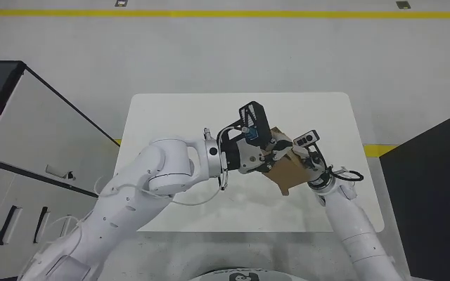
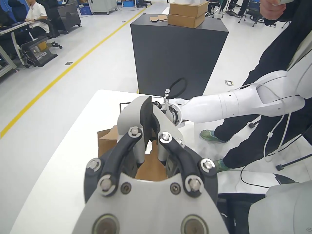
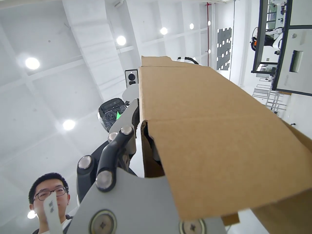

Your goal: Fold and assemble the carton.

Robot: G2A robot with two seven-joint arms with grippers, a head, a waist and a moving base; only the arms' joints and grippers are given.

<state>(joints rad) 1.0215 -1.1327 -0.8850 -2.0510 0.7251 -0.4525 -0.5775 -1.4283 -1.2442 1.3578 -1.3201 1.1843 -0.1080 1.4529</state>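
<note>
The white table (image 1: 176, 112) is carrying the work. The carton (image 1: 290, 172) is hanging tilted above it, right of the middle and well in from every edge; I cannot tell whether a corner is touching the top.

The left gripper (image 2: 149, 116) is sitting at the carton's left side with its pads slightly apart, and whether a flap edge is caught between them is not showing. The right gripper (image 1: 303, 157) is holding the carton from the right. In its wrist view one finger (image 3: 126, 119) is lying against the outside of a cardboard wall and the other is going inside, so I am judging it clamped on that wall.

The risk is sitting in this single-wall hold. A push from the left arm could be pivoting the box in the clamp, buckling the thin wall or pulling it free. A half-folded flap could also be springing back open.
</note>
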